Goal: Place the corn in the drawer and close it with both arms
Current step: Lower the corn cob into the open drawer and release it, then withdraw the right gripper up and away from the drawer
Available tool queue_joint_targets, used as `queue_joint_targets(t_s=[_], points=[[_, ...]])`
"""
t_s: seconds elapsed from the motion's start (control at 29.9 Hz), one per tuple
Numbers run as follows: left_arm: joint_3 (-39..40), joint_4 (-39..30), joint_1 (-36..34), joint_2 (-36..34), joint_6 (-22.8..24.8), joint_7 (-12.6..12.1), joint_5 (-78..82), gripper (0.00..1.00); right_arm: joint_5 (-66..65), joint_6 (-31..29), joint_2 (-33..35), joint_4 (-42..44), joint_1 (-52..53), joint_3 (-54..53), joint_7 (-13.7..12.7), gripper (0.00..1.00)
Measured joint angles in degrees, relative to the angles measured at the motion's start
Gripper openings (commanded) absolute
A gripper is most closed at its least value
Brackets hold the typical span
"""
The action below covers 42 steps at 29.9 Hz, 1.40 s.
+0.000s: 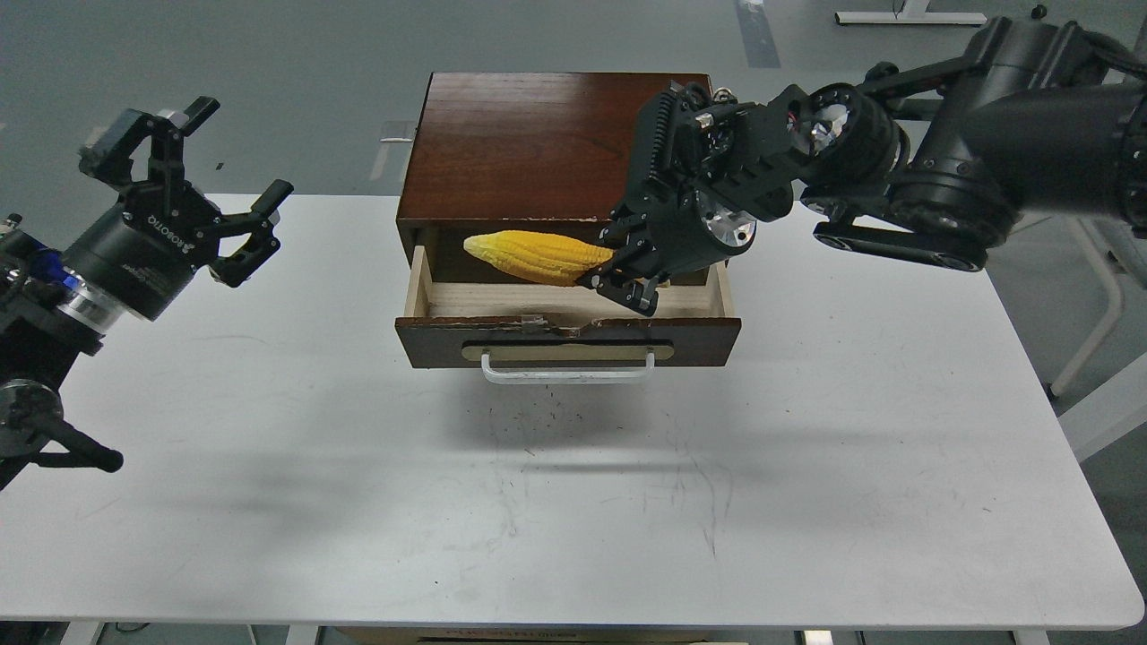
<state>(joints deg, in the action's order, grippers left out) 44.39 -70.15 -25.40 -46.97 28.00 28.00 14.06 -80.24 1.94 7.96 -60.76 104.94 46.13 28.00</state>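
Yellow corn (535, 257): being held over the open drawer (568, 340), thick end clamped in the right pincer (620, 269).
Left pincer (193, 175): being held spread apart above the white worktop (573, 502).

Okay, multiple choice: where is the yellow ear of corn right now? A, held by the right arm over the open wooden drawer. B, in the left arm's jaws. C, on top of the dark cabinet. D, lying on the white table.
A: the yellow ear of corn sits in the right gripper above the open reddish-brown wooden drawer; the left gripper is open and empty.
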Motion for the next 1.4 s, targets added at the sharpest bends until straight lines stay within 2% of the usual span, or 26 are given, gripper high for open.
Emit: queue_joint_targets(t_s=[0.1, 0.17, 0.47, 0.57, 0.6, 0.64, 0.74, 0.97, 1.17, 1.4], points=[[0.0, 0.0, 0.0, 0.0, 0.0, 0.0, 0.0, 0.99, 0.0, 0.0, 0.0, 0.5, -0.5, 0.0, 0.0, 0.66], [0.0, 0.0, 0.0, 0.0, 0.0, 0.0, 0.0, 0.99, 0.1, 0.0, 0.0, 0.8, -0.9, 0.0, 0.0, 0.72], [0.0, 0.0, 0.0, 0.0, 0.0, 0.0, 0.1, 0.99, 0.5, 0.2, 0.1, 0.7, -0.8, -0.2, 0.0, 0.77], [0.0, 0.0, 0.0, 0.0, 0.0, 0.0, 0.1, 0.99, 1.0, 0.6, 0.6, 0.5, 0.1, -1.1, 0.0, 0.86], [0.0, 0.0, 0.0, 0.0, 0.0, 0.0, 0.1, 0.99, 1.4, 0.7, 1.0, 0.5, 0.7, -1.9, 0.0, 0.93], [0.0, 0.0, 0.0, -0.1, 0.0, 0.0, 0.1, 0.99, 1.8, 0.8, 1.5, 0.5, 1.1, -2.6, 0.0, 0.95], [0.0, 0.0, 0.0, -0.1, 0.0, 0.0, 0.2, 0.99, 6.4, 0.6, 3.7, 0.6, 2.4, -5.0, 0.0, 0.96], [-0.2, 0.0, 0.0, 0.3, 0.0, 0.0, 0.4, 0.99, 28.3, 0.2, 11.0, 1.0, 3.1, -7.5, 0.0, 0.97], [-0.4, 0.0, 0.0, 0.6, 0.0, 0.0, 0.5, 0.99, 42.9, 0.4, 20.6, 0.8, -6.6, -14.5, 0.0, 0.97], [-0.5, 0.0, 0.1, 1.2, 0.0, 0.0, 0.5, 0.99, 55.1, 0.3, 27.0, 1.0, -31.0, -40.5, 0.0, 0.97]])
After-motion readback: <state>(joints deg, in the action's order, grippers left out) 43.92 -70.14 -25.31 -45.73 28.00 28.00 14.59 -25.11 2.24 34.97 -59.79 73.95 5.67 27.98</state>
